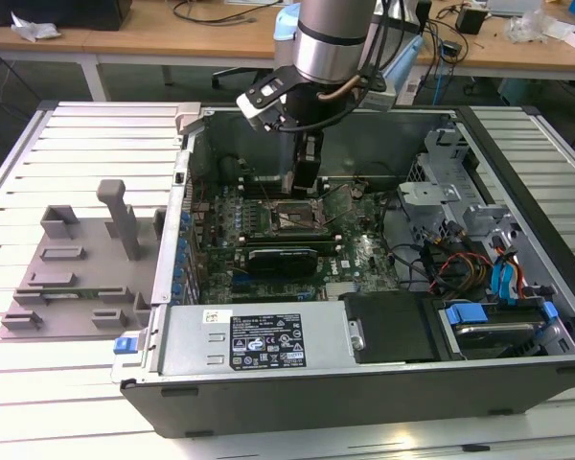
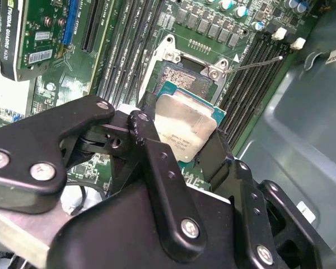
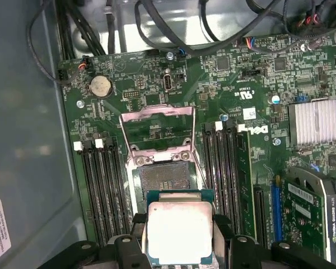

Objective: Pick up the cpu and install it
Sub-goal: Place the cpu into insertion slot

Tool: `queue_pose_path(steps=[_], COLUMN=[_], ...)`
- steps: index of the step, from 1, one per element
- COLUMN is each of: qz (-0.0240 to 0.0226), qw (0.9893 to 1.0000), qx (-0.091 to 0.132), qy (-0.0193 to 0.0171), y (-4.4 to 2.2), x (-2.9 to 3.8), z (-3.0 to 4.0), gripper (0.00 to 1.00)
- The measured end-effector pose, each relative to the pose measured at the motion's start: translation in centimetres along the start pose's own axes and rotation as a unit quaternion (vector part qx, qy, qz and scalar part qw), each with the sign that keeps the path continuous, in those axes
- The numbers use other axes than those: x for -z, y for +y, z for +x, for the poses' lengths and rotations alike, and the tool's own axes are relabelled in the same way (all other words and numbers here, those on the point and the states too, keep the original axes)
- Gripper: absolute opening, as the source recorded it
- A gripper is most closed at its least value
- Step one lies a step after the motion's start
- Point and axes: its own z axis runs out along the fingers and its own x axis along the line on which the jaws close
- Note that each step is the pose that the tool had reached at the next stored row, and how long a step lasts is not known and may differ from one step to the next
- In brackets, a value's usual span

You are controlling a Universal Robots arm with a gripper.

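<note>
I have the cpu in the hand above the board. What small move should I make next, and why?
Probably ease the hand across the motherboard until the cpu sits squarely over the open socket, before any descent. In the first wrist view the chip, gripped in the hand, appears to overlap just one edge of the socket, whose load frame stands raised.

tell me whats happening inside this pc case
The arm's gripper is down inside the open computer case, holding the cpu between its fingers, close to the socket on the motherboard. The socket is empty and its metal frame is flipped open. The cpu is not seated yet.
</note>
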Motion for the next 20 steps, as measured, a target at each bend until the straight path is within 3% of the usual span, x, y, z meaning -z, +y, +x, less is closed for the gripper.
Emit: queue_pose_path(steps=[3, 5, 8, 9, 12, 20], qz=[-0.0009, -0.0017, -0.0018, -0.0065, -0.0343, -0.0403], qw=[0.9995, 0.9986, 0.9982, 0.9982, 0.9976, 0.9974], qx=[0.031, 0.053, 0.06, 0.06, 0.059, 0.059], qy=[-0.0027, -0.0046, -0.0053, -0.0051, -0.0034, -0.003], y=[0.0, 0.0, 0.01, 0.0, 0.0, 0.01], x=[-0.03, -0.06, -0.05, -0.07, -0.09, -0.1], z=[0.0, 0.0, 0.0, 0.01, 0.0, 0.01], gripper=[0.55, 0.55, 0.55, 0.55, 0.55, 0.55])
